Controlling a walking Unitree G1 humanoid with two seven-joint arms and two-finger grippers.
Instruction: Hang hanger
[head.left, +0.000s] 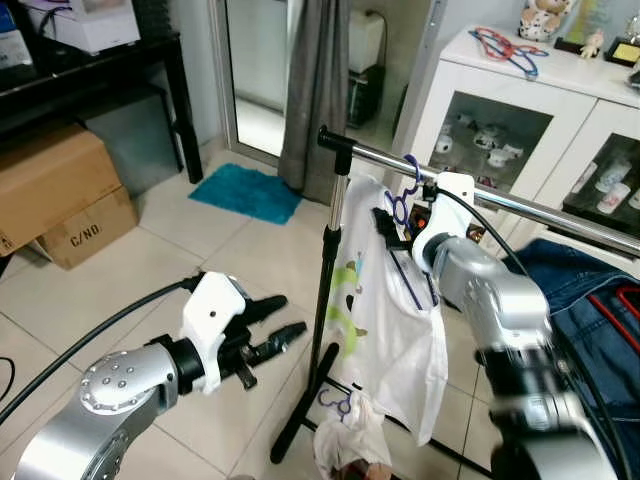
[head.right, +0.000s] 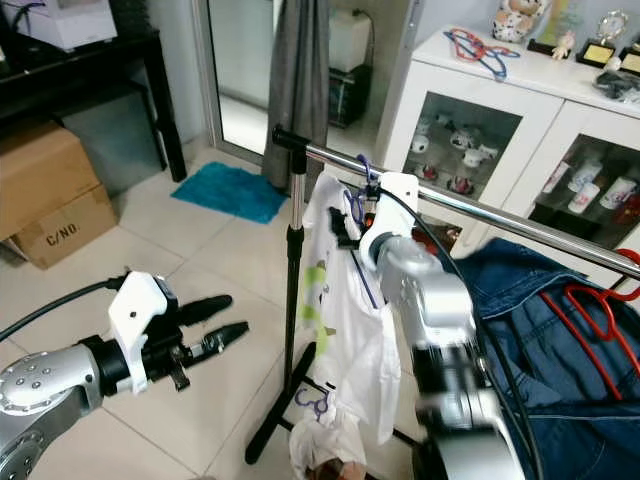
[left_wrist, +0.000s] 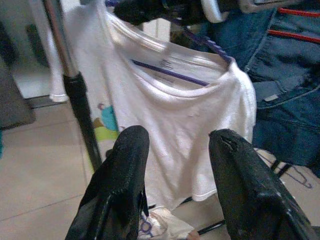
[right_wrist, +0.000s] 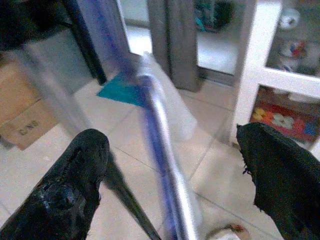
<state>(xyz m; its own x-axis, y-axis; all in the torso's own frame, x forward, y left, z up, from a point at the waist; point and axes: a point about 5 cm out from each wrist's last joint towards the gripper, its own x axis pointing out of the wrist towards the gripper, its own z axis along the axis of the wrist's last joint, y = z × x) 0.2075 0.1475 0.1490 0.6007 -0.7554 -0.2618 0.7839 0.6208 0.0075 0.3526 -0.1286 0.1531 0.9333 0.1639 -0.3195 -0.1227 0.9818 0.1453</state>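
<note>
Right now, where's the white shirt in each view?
Left eye: white shirt center, hanging under the rail.
Right eye: center, by the right gripper.
Left wrist: center, beyond the open fingers.
Right wrist: blurred white shape at middle, likely it.
Shared landmark: the rack's black pole.

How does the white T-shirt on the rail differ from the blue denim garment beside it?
The white T-shirt hangs on a purple hanger near the rail's end post; the denim garment hangs further along on a red hanger. The T-shirt is light with a colourful print; the denim is dark and plain. Both hang from the same metal rail.
</note>
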